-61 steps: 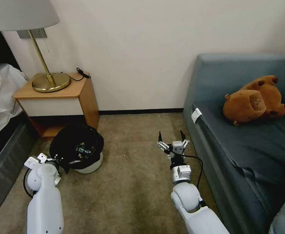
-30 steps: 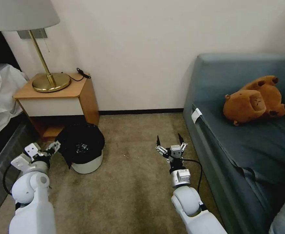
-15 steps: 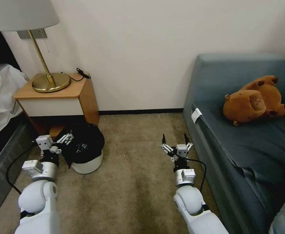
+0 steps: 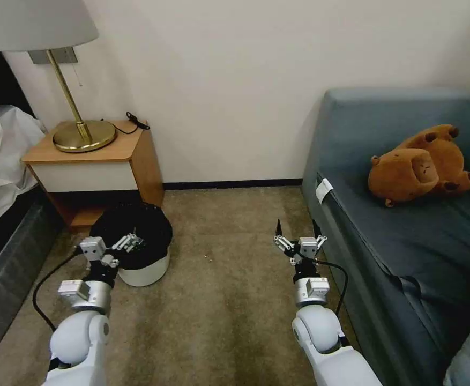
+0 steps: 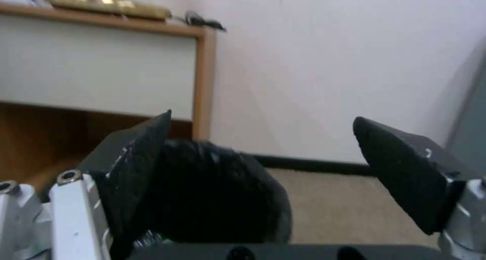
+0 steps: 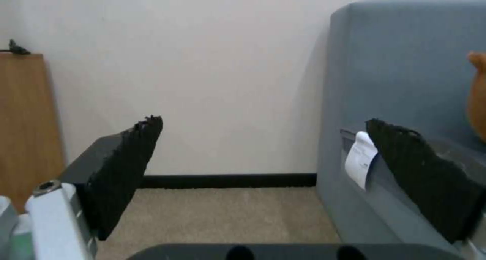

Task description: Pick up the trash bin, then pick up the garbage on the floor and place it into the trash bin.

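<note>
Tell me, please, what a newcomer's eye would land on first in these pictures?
Probably the brown plush toy lying on the grey-blue sofa at right. Next, the black-lined trash bin by the wooden nightstand, with the left end effector open at its rim.

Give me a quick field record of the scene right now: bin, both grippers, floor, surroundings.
trash bin: upright on the carpet beside the nightstand, black liner over the rim
bin contents: small items inside, too unclear to name
left gripper: open, at the bin's rim, not gripping it
right gripper: open, holds nothing, above the carpet next to the sofa
carpet: a few tiny light bits of litter on the part in view
lamp: on the nightstand
plush toy: lying on the sofa seat
</note>
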Controlling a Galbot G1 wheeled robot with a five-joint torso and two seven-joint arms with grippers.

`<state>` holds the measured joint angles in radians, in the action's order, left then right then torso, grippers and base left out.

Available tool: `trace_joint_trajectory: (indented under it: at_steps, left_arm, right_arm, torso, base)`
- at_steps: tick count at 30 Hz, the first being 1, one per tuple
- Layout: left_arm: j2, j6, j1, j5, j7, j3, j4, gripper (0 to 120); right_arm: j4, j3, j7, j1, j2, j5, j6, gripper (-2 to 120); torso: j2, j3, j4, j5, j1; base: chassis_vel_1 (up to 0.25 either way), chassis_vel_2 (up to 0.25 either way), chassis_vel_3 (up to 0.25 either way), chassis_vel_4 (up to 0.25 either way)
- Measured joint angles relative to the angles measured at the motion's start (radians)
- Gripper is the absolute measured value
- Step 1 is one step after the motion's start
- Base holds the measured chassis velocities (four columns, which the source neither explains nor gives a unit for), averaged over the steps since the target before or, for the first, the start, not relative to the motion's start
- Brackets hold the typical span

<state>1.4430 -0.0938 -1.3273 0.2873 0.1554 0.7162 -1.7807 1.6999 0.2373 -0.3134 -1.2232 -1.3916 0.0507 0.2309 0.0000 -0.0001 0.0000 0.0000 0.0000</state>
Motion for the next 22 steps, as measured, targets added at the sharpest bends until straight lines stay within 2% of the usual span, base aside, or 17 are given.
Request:
trace_joint_trajectory:
  at_steps: [6, 11, 22]
  left_arm:
    - [-0.005, -0.013, 0.001, 0.002, -0.030, -0.063, 0.028, 97]
    - [-0.003, -0.013, 0.009, 0.002, -0.036, -0.091, 0.036, 97]
    - [-0.002, -0.009, 0.012, 0.005, -0.028, -0.103, 0.036, 96]
  right_arm:
    - [-0.005, 0.001, 0.016, -0.009, -0.007, -0.002, 0.003, 100]
    - [-0.005, 0.002, 0.028, -0.011, -0.008, -0.002, 0.008, 100]
    - [0.012, 0.029, 0.068, -0.019, -0.001, -0.005, 0.011, 100]
  torso:
    - [0.000, 0.000, -0.0001, 0.0000, 0.000]
    - [0.000, 0.000, 0.0000, 0.0000, 0.000]
    - [0.000, 0.000, 0.0000, 0.0000, 0.000]
  base:
    - [0.000, 0.000, 0.000, 0.000]
    - [0.000, 0.000, 0.000, 0.000]
    - [0.000, 0.000, 0.000, 0.000]
